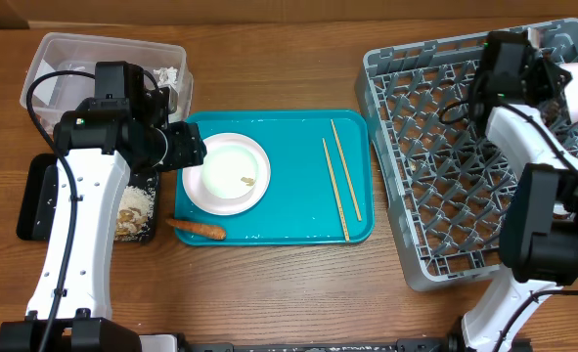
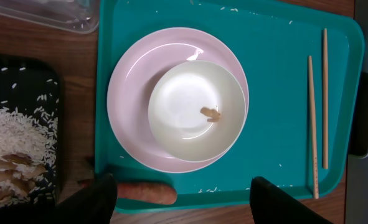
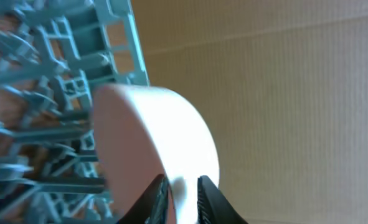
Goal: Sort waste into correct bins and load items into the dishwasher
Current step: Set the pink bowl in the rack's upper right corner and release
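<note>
**Nearest the robot.** The carrot piece (image 1: 199, 229) lies at the near left corner of the teal tray (image 1: 289, 230), not yet binned. To its left, the black tray (image 1: 32, 200) holds white rice (image 2: 9, 134) and beige scraps (image 2: 3, 177). That part of the waste is judged sorted.

**Mid-table.** The pale pink plate (image 2: 127, 106) sits on the teal tray with a white bowl (image 2: 177, 106) stacked on it. One small food scrap (image 2: 212, 114) lies in the bowl. The chopsticks (image 1: 337, 181) lie side by side on the tray's right half. None of these is loaded. The left gripper (image 2: 184, 190) hovers over the tray's left edge, beside the plate. Its fingers are spread wide with nothing between them.

**Far side.** The clear tub (image 1: 44, 59) shows crumpled white material at its right end, probably the tissue. No red wrapper is visible, as the arm hides much of the tub. The dish rack (image 1: 435, 147) shows no dish seated among its visible pegs. At its far right corner the right gripper (image 3: 182, 196) pinches the rim of the small pale pink cup (image 3: 152, 137), fingers nearly together on the wall.

**Assessment.** The task is judged under half done. Outstanding: cup placement, carrot, bowl scrap, plate, bowl, chopsticks.
</note>
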Robot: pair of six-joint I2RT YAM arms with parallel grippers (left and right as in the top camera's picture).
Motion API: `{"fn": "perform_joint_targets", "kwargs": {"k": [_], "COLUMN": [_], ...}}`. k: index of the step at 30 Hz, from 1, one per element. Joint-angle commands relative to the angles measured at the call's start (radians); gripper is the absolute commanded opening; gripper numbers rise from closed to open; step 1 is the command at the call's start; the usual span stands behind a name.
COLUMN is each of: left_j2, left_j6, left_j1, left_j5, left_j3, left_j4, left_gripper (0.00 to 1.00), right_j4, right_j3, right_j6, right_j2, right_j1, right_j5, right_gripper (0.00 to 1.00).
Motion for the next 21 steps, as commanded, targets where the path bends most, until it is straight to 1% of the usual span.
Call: {"fn": "perform_joint_targets", "kwargs": {"k": [1, 3, 7, 9, 12, 13, 15, 16, 19, 21], "left_j2": [-0.006, -0.006, -0.006, -0.006, -0.006, -0.006, -0.006, -0.006, -0.006, -0.006], "left_j6": [-0.003, -0.003, -0.003, -0.003, -0.003, -0.003, -0.003, -0.003, -0.003, -0.003], "left_j1": [-0.008, -0.008, -0.008, -0.008, -0.008, -0.008, -0.008, -0.008, -0.008, -0.008], "left_j5": [-0.005, -0.005, -0.005, -0.005, -0.005, -0.005, -0.005, -0.005, -0.005, -0.005], "left_j3": [0.009, 0.009, 0.009, 0.009, 0.009, 0.009, 0.009, 0.009, 0.009, 0.009], "left_j4": [0.002, 0.001, 0.002, 0.002, 0.002, 0.002, 0.001, -0.001, -0.004, -0.003], "left_gripper": [0.71, 0.71, 0.71, 0.71, 0.71, 0.71, 0.71, 0.71, 0.71, 0.71], "right_j4": [-0.041, -0.111, -0.159, -0.174, -0.278, -0.323, -0.418, -0.477, -0.597, -0.683], "right_j3": [-0.006, -0.006, -0.006, -0.006, -0.006, -0.006, -0.006, -0.006, -0.006, -0.006], "right_j6": [0.165, 0.212, 0.272, 0.32, 0.472, 0.525, 0.661, 0.743, 0.835, 0.836], "right_j2": [-0.026, -0.041, -0.049, -0.057, -0.096, -0.113, -0.158, -0.196, -0.273, -0.319], "right_j1": [0.01, 0.01, 0.008, 0.008, 0.011, 0.011, 0.01, 0.005, 0.006, 0.009], "right_j5": [0.002, -0.038, -0.052, -0.064, -0.157, -0.206, -0.342, -0.464, -0.676, -0.858], "right_gripper": [0.2, 0.21, 0.22, 0.25, 0.29, 0.29, 0.38, 0.42, 0.43, 0.38]}}
